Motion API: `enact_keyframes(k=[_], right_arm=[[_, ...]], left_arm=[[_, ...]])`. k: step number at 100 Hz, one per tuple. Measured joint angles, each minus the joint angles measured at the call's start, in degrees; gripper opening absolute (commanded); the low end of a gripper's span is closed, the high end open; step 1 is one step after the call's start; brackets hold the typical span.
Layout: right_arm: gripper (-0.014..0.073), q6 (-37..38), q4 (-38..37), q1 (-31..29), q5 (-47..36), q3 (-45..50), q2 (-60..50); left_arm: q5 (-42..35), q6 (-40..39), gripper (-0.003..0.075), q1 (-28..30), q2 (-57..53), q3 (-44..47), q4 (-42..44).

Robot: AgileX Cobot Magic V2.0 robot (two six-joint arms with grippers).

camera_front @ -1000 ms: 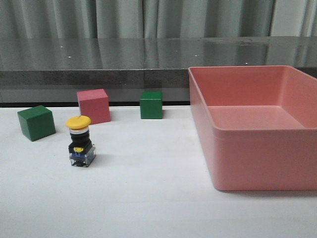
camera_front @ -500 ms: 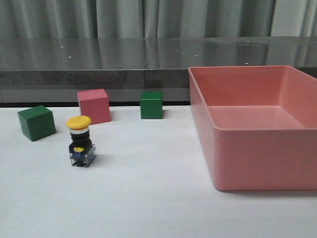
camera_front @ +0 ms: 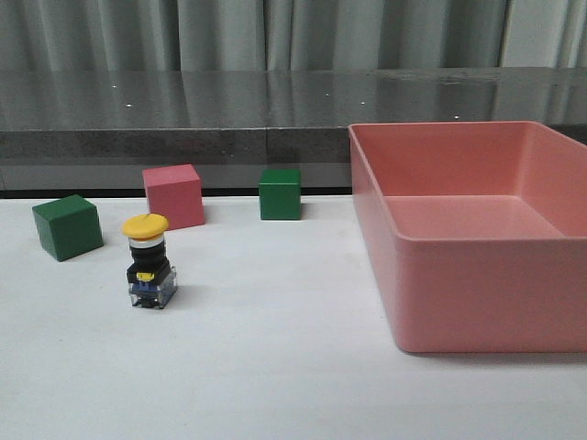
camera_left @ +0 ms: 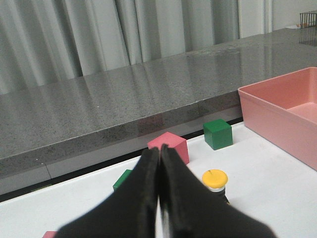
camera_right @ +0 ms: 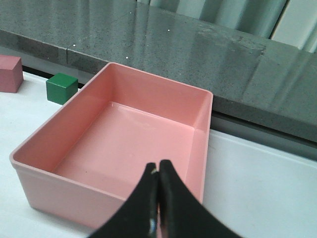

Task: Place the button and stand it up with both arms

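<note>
The small push-button switch with yellow mushroom cap, black cylindrical body and clear blue-tinted base (camera_front: 149,262) stands upright on the white table (camera_front: 275,367), cap up, free of both arms. Left black wedge-fingered gripper (camera_left: 159,157): clenched, fingers pressed together, nothing between them; the button sits just beyond and beside its tips, partly hidden by them. The pink cube (camera_front: 172,195) and two green cubes (camera_front: 67,226) (camera_front: 280,193) lie farther out. Right black gripper (camera_right: 157,178): clenched on nothing, raised over the near wall of the empty pink plastic bin (camera_front: 477,293).
</note>
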Motion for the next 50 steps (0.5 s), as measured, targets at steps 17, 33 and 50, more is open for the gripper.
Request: enact_keyframes(k=[17,33,50], right_arm=[[-0.0061,0.0,0.0,0.0,0.0,0.0,0.0],[-0.0061,0.0,0.0,0.0,0.0,0.0,0.0],[-0.0061,0.0,0.0,0.0,0.0,0.0,0.0]], left_arm=[[-0.5,0.0,-0.002,0.0,0.0,0.1,0.0],[-3.1,0.0,-0.002,0.0,-0.2,3.4,0.2],[-5.5,-1.7,-0.002,2.6,-1.5,8.5,3.6]])
